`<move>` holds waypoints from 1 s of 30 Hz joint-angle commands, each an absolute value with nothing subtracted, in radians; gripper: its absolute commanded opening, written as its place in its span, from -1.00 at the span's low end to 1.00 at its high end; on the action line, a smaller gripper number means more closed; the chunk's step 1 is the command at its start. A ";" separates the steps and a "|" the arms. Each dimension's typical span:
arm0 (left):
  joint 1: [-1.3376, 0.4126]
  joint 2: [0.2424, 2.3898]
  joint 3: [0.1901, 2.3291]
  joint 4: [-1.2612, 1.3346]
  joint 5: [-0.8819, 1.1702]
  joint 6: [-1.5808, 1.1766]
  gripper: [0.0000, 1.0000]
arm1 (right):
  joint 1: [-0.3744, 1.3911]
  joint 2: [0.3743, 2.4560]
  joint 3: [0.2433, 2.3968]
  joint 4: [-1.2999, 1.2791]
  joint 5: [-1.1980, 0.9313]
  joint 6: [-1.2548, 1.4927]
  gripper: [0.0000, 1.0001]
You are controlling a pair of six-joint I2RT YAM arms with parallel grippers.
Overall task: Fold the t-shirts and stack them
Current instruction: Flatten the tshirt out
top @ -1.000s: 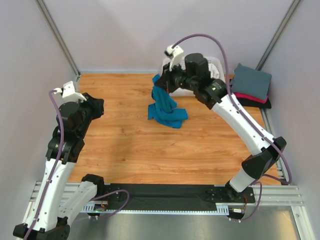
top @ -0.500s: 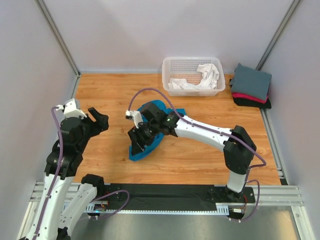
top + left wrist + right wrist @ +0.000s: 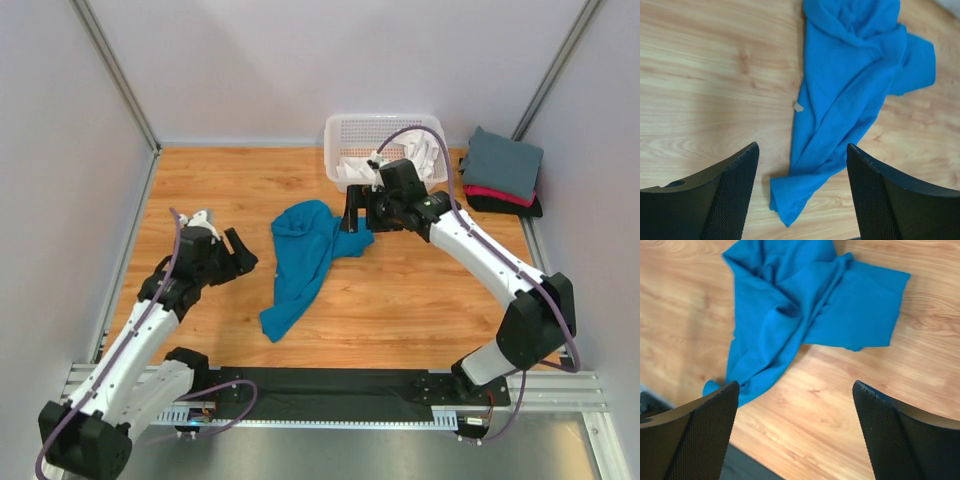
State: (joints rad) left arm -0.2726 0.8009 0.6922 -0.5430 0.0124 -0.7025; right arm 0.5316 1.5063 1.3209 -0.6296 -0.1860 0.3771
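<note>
The teal-blue t-shirt (image 3: 303, 265) lies crumpled and stretched out long on the wooden table, with its small white label (image 3: 798, 106) facing up. My left gripper (image 3: 238, 255) hovers open just left of it, and the shirt's lower end (image 3: 805, 185) shows between the jaws (image 3: 802, 150). At the shirt's upper right corner my right gripper (image 3: 355, 215) hangs open and empty. It looks down on the cloth (image 3: 790, 315) and on bare wood between its jaws (image 3: 795, 385). A folded stack sits at the far right: slate-grey (image 3: 503, 160) on top, then red-pink (image 3: 492, 194), then black (image 3: 518, 208).
The white lattice basket (image 3: 335, 130) stands at the back behind the right arm, with a white t-shirt (image 3: 425, 150) in it. Grey walls close in the table on the left, back and right. A black rail (image 3: 330, 385) runs along the near edge.
The right gripper has let go of the teal shirt and pulled back toward the basket, opening wide. The shirt now lies stretched out on the table. The left arm has lowered toward it.
</note>
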 commanded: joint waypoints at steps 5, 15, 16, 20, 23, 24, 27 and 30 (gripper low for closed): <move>-0.440 1.009 0.764 -0.269 0.055 -0.637 0.54 | 0.532 1.675 1.335 -0.535 0.045 0.486 0.68; -0.525 1.538 1.077 -0.137 0.167 -0.405 0.43 | 0.379 1.645 1.197 -0.460 -0.054 0.535 0.46; -0.529 1.567 1.094 -0.124 0.188 -0.390 0.43 | 0.374 1.641 1.189 -0.460 -0.066 0.537 0.46; -0.557 1.698 1.210 -0.132 0.222 -0.333 0.28 | 0.350 1.646 1.172 -0.439 -0.106 0.538 0.43; -0.557 1.769 1.246 -0.141 0.244 -0.330 0.22 | 0.345 1.655 1.187 -0.437 -0.117 0.537 0.42; -0.557 1.785 1.244 -0.132 0.248 -0.336 0.21 | 0.345 1.658 1.192 -0.437 -0.120 0.535 0.42; -0.557 1.813 1.243 -0.112 0.255 -0.351 0.20 | 0.344 1.670 1.206 -0.428 -0.130 0.532 0.42; -0.558 1.827 1.250 -0.115 0.258 -0.353 -0.27 | 0.342 1.695 1.221 -0.428 -0.150 0.532 0.40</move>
